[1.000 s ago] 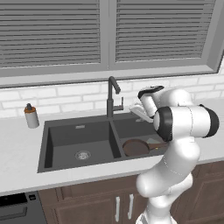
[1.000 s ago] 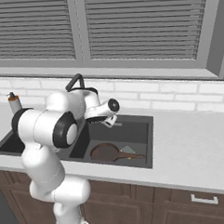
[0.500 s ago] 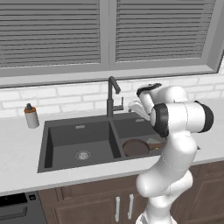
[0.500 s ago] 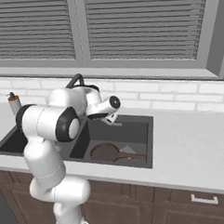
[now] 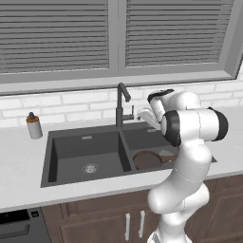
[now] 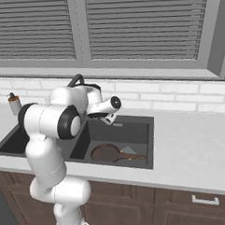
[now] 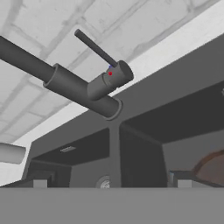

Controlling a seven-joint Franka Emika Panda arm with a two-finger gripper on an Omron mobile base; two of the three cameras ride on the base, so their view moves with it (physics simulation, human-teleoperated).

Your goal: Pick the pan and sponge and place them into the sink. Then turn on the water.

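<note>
Pan and sponge look already in: the small round dark brown frying pan [image 6: 106,153] lies on the floor of the right basin, long thin handle pointing right. The flat yellowish sponge [image 6: 128,151] sits just beside the handle on its far side; whether they touch, can't tell. My read: only the water step is left.

Key relation: the two-finger gripper [image 5: 144,115] hangs over the far edge of the right basin of the large dark grey double-basin sink [image 5: 55,156], just right of the tall dark gooseneck faucet [image 5: 120,105]. In the hand view the thin dark side lever [image 7: 96,48] stands directly ahead, its long axis running from the round valve hub out and away. Nothing sits between the fingertips [image 7: 40,181] and the lever. No water stream visible, so the tap looks off.

Fingers stand apart, nothing between them.

Likely next: close the last gap and push the lever sideways. Risk is bumping the faucet body instead.

Far left on the light counter [image 5: 19,161], the brown-capped soap bottle [image 5: 33,126] is well clear.
</note>
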